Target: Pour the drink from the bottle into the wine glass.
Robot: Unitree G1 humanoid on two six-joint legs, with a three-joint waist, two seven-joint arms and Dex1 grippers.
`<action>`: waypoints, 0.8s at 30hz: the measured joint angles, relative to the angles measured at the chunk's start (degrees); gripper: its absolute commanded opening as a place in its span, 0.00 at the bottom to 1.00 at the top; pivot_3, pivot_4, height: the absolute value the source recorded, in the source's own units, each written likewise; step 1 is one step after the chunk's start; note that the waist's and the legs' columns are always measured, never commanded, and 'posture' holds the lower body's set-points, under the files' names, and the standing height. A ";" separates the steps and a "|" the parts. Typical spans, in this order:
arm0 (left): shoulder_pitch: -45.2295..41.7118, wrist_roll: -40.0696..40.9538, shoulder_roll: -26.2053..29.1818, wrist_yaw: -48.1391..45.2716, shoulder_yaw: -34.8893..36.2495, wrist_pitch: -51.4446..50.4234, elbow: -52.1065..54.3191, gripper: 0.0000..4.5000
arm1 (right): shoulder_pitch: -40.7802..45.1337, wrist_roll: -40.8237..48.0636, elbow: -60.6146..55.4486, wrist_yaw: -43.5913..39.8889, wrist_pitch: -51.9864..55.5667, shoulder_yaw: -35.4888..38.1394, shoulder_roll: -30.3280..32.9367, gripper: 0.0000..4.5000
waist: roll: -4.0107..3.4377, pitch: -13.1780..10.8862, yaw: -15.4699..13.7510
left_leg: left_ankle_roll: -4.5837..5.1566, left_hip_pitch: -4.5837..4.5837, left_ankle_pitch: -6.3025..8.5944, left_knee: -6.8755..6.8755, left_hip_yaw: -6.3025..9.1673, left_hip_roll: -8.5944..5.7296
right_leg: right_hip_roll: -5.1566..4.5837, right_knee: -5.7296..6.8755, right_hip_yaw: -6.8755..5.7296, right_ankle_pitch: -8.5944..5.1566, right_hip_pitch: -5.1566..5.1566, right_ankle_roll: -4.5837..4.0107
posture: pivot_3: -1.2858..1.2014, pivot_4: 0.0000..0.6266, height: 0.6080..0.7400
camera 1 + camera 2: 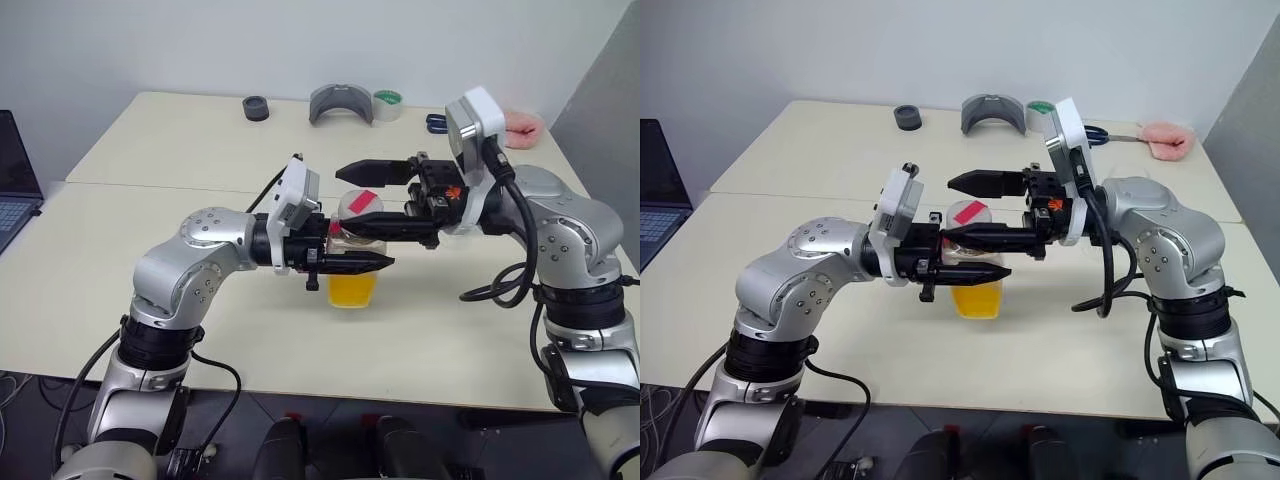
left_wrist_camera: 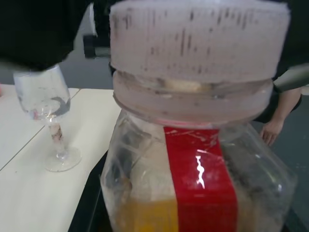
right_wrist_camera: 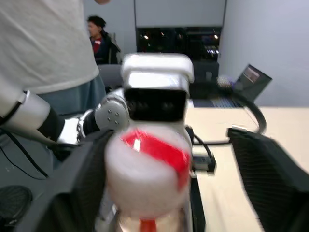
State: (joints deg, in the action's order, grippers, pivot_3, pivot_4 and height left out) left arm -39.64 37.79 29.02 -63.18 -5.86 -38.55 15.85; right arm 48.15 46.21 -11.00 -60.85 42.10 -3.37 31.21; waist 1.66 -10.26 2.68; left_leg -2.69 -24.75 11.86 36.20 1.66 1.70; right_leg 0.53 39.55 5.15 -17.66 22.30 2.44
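The left end effector (image 1: pixel 350 262) is clamped shut on the body of the bottle (image 1: pixel 357 262), holding it upright above the table (image 1: pixel 150 160), probably to steady it while the cap comes off. The white-and-red cap (image 1: pixel 358 203) is on, so the orange drink (image 1: pixel 352 290) sits in the bottle's lower part. The right end effector (image 1: pixel 372 196) comes in level from 3 o'clock, its fingers spread wide on either side of the cap and gripping nothing, as if placed to unscrew it. The wine glass (image 2: pixel 48 116), seen from the left wrist, stands empty on the table well apart from the bottle. Bare table lies all round the bottle; a tape roll (image 1: pixel 387 104) and other clutter sit far off at 12 o'clock.
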 measured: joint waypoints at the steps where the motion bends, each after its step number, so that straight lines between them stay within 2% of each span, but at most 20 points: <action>1: -0.26 -0.18 -0.39 0.35 0.03 0.50 -0.42 0.38 | -1.15 0.17 -1.10 1.26 1.09 0.50 0.57 0.99 | 0.00 0.00 -0.06 | 0.00 0.00 0.00 0.00 0.00 0.00 | -0.01 0.00 0.01 0.00 0.00 0.00 | 0.52 0.24 1.00; 5: -0.40 -0.87 -1.64 2.69 0.08 1.55 -1.34 0.38 | -3.40 2.33 -5.91 7.05 4.86 4.26 2.04 0.99 | -0.01 -0.01 -0.13 | 0.00 0.00 0.00 0.00 -0.01 0.00 | -0.01 0.02 0.04 0.00 0.01 0.00 | 0.52 0.24 1.00; 9: 0.18 -2.91 -2.57 5.51 0.09 3.05 -3.22 0.38 | -6.55 3.40 -14.28 18.72 8.41 8.32 1.54 0.99 | -0.01 -0.01 -0.09 | 0.00 0.00 0.00 0.00 -0.02 -0.01 | 0.00 0.02 0.07 0.00 0.01 0.00 | 0.52 0.24 1.00; 13: 0.39 -5.35 -5.22 9.63 0.12 4.59 -5.63 0.38 | -9.78 2.74 -22.27 31.59 11.68 7.58 -2.71 0.99 | -0.01 0.00 -0.10 | 0.00 0.00 0.00 0.01 -0.03 -0.02 | 0.00 0.06 0.11 0.00 0.03 0.00 | 0.52 0.24 1.00; 18: 0.39 -7.79 -7.08 12.56 -0.09 6.50 -6.42 0.38 | -10.88 0.12 -26.08 43.80 12.76 4.81 -8.74 0.99 | -0.01 0.00 -0.10 | -0.01 0.00 0.00 0.01 -0.05 -0.02 | 0.00 0.07 0.10 0.00 0.03 0.01 | 0.52 0.24 1.00; 24: 0.37 -8.82 -7.93 12.67 -0.66 6.54 -6.82 0.38 | -10.49 -3.30 -26.16 51.12 12.71 3.13 -13.04 0.99 | -0.01 0.00 -0.09 | -0.01 0.00 0.00 0.01 -0.06 -0.03 | 0.00 0.07 0.11 0.00 0.03 0.00 | 0.52 0.24 1.00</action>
State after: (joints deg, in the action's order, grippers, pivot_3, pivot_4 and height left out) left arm -39.27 28.97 21.10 -50.52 -6.53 -32.01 9.04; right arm 37.67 42.92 -37.17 -9.73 54.81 -0.24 18.18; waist 1.65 -10.26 2.59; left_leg -2.69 -24.75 11.86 36.20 1.60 1.67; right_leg 0.53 39.62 5.25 -17.66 22.33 2.44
